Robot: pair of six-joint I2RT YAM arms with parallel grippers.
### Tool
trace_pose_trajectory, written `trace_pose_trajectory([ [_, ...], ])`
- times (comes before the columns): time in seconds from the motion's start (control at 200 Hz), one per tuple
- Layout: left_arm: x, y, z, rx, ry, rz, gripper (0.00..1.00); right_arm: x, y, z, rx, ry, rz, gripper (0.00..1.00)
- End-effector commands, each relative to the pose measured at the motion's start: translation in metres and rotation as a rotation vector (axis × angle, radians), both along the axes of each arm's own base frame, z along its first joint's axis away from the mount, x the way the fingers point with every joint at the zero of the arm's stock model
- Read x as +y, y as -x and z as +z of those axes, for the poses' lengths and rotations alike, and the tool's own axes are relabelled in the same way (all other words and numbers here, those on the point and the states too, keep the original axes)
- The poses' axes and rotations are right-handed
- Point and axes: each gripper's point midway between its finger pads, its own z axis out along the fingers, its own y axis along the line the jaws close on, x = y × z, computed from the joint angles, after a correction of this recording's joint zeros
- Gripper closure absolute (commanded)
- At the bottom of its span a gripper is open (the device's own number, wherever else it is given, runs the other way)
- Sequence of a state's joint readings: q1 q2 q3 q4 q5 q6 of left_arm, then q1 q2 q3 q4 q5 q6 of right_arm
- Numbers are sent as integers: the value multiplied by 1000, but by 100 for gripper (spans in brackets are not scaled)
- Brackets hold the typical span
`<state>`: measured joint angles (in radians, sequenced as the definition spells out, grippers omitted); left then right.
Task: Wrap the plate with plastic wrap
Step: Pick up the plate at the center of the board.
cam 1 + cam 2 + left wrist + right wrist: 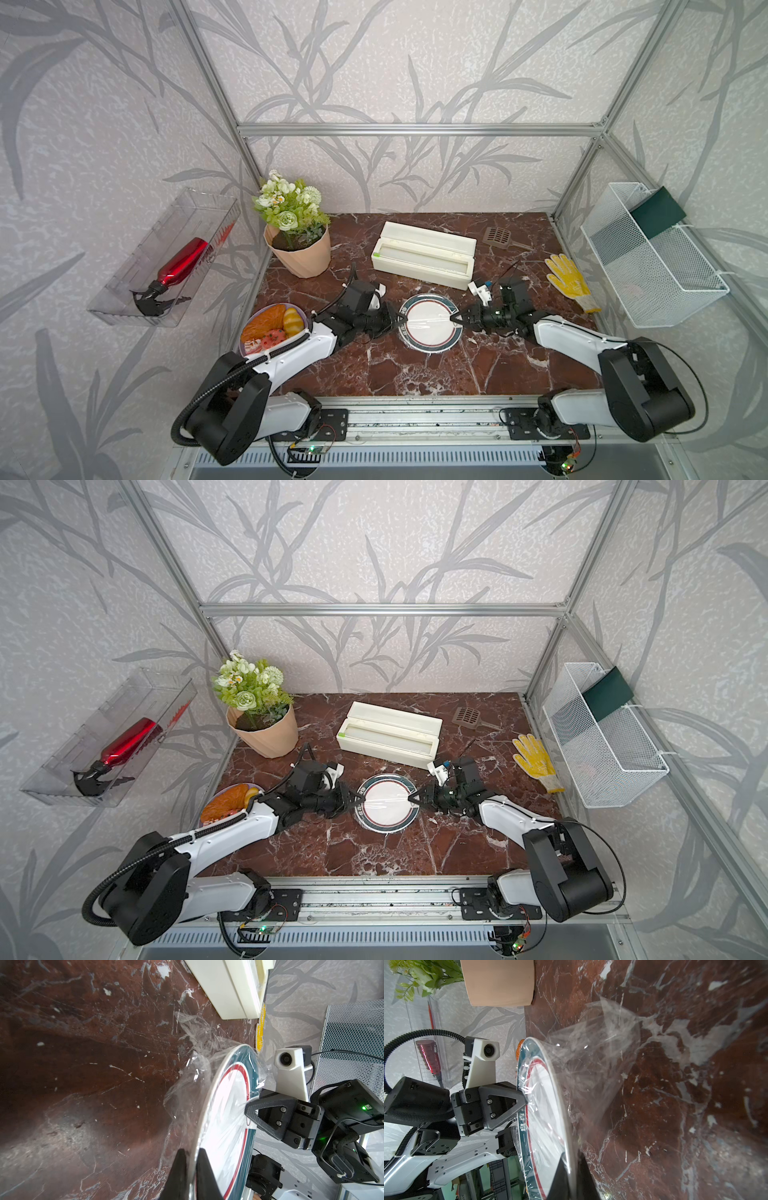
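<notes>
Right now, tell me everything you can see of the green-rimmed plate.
The plate is round, white at its centre, with a thin red ring and a dark green rim band bearing small marks. It is level over the middle of the table, under wrinkled plastic wrap that spills past its edge. The left gripper and right gripper pinch opposite rims.

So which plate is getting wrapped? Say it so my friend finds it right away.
Held up over the red-brown marble table, just in front of the long cream box, is a round plate. It is white with a dark green rim and a thin red ring, under crinkly clear wrap, unlike the purple plate heaped with toy food.
</notes>
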<state>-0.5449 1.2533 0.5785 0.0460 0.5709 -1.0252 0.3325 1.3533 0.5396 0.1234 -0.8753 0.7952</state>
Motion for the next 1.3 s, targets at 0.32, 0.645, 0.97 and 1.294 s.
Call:
trace_pose_trajectory([
  [0.32,6,-4,52,-129,81,58,100,-1,1,54,-187,34,37,59],
  [0.645,9,8,65,-167,84,11,100,-44,4,84,-285,223,-101,51],
  [0.97,21,-8,83,-150,131,153,100,-65,30,42,-205,235,-210,49],
  [1.294,26,-30,106,-213,175,267,100,14,46,78,-580,-37,-153,38],
])
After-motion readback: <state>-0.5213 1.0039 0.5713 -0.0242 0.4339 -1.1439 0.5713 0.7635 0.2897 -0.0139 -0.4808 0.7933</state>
